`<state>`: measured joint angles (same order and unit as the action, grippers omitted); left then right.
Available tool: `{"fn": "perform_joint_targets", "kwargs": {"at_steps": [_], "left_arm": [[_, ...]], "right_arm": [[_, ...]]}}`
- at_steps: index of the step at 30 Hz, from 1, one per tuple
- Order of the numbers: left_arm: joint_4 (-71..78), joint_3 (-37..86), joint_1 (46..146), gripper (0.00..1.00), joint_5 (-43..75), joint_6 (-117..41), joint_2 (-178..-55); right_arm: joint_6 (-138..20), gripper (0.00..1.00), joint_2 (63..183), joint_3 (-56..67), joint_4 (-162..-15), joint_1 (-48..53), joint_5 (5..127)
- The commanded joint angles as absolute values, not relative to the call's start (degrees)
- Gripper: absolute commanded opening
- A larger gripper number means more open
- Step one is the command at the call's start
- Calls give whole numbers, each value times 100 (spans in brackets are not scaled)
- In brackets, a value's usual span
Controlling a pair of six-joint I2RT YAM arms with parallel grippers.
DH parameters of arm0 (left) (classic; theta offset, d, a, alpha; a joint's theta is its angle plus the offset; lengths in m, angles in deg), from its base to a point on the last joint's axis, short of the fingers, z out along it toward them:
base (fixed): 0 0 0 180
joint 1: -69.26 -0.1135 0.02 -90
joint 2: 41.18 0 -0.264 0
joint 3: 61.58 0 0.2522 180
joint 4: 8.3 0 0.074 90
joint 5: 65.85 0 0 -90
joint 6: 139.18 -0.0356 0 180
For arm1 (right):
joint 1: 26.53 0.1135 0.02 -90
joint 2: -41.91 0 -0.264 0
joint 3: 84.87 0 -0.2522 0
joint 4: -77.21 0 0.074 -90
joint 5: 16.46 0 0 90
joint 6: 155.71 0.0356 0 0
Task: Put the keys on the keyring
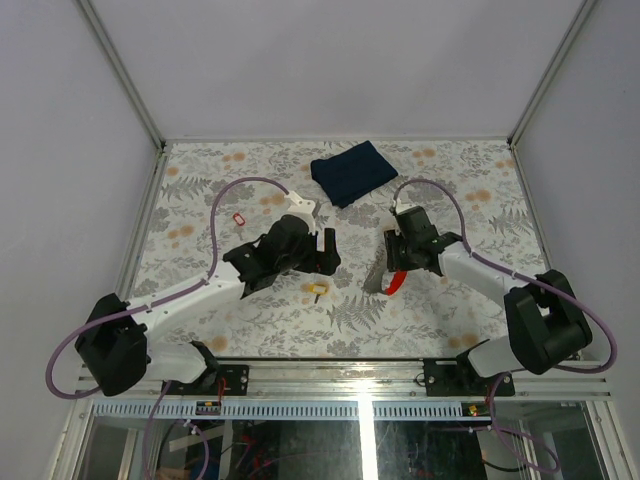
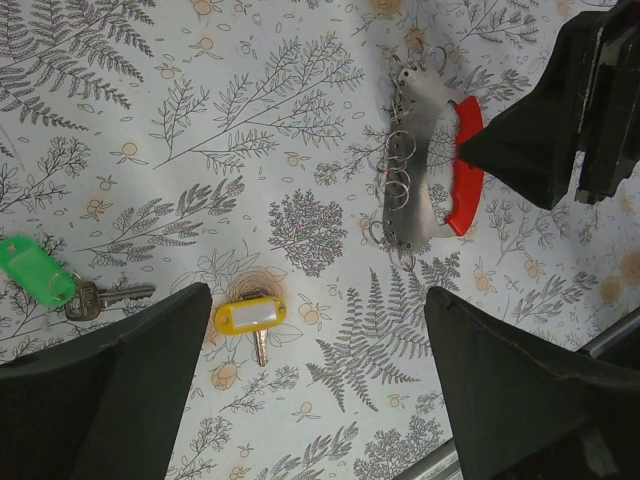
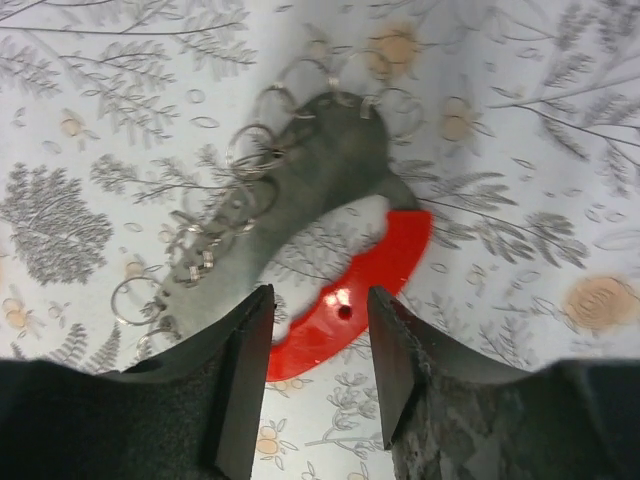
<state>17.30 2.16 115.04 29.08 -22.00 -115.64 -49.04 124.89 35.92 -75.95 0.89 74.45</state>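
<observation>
Down on the fern-print table (image 1: 440, 320), the nearest thing to a holder first: the keyring (image 2: 418, 180), lying flat, right of centre. Curved grey body, red tag (image 3: 385, 265) along its outer edge, a string of small wire rings (image 2: 398, 170) hooked down its inner edge. Nothing but those little rings on it, with both keys lying loose on the table.

Over to the yellow key (image 2: 250, 317): flat on the print, near the keyring on its left, not touching. Further left again, the green key (image 2: 38, 272), metal blade out toward the yellow one, a small gap between them. At the back, a folded dark blue cloth (image 1: 352, 172), well apart from everything. Off to the left, a tiny red item (image 1: 238, 218), too small to make out.

Now the arms. Left arm stretched in toward the middle, left gripper (image 2: 315, 300) pointing down over the yellow key, jaws spread wide, touching nothing. In the wrist view, yellow key just inside one finger (image 2: 120, 390).

Right arm bent in from the right, right gripper (image 3: 318, 340) tipped down right at the keyring. Jaws roughly half apart, red tag showing in the gap and running under one of the pads. Resting on it or just above it, hard to tell which; no pinch to be seen.
</observation>
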Motion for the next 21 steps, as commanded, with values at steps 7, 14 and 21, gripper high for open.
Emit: {"fn": "perform_joint_targets", "kwargs": {"at_steps": [7, 14, 21], "left_arm": [[1753, 176, 11514, 86, 3185, -2182, -11315], [1970, 169, 11514, 86, 3339, -2305, -11064], [1989, 130, 11503, 85, 3299, -2324, -11048]], "right_arm": [[-3931, 57, 12712, 2559, -7055, 36, 8783], [-4113, 51, 13603, 1754, -6812, -397, 8343], [-4515, 50, 13965, 1735, -6907, -841, 7487]]}}
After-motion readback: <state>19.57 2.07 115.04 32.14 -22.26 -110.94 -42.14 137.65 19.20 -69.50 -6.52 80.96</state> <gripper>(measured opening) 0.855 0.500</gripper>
